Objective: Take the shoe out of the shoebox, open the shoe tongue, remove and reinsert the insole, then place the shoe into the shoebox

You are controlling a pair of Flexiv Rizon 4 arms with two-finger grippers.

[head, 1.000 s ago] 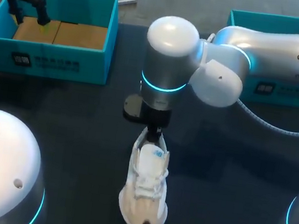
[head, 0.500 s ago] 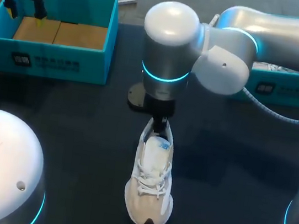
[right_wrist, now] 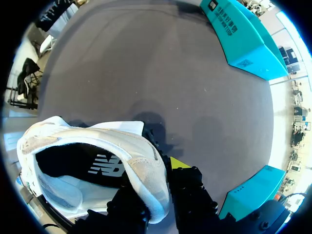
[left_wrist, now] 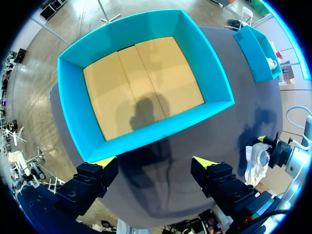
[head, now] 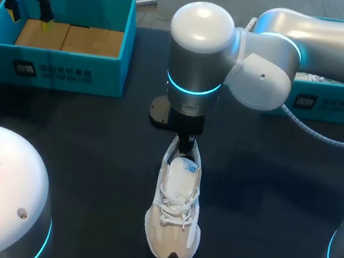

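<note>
A white laced shoe [head: 175,214] is held up over the middle of the dark table, toe toward the near edge. My right gripper [head: 186,145] points down at its heel. In the right wrist view that gripper [right_wrist: 158,171] is shut on the shoe's heel collar [right_wrist: 146,168], one finger inside the opening and one outside. The sole does not touch the table. The open teal shoebox [head: 114,63] stands at the far left with a bare cardboard floor [left_wrist: 141,83]. My left gripper [head: 28,6] hangs open over the box's left end; its fingers [left_wrist: 105,163] are spread wide with nothing between them.
A second teal box [head: 332,103] stands at the far right, partly behind my right arm's elbow [head: 202,50], with something white [head: 311,77] inside. The large elbow housing hangs over the table's middle. Dark table surface [head: 95,131] lies between the shoebox and the shoe.
My right arm has carried the shoe slightly to the right and straightened it. The left gripper has stayed near the box's far left corner.
</note>
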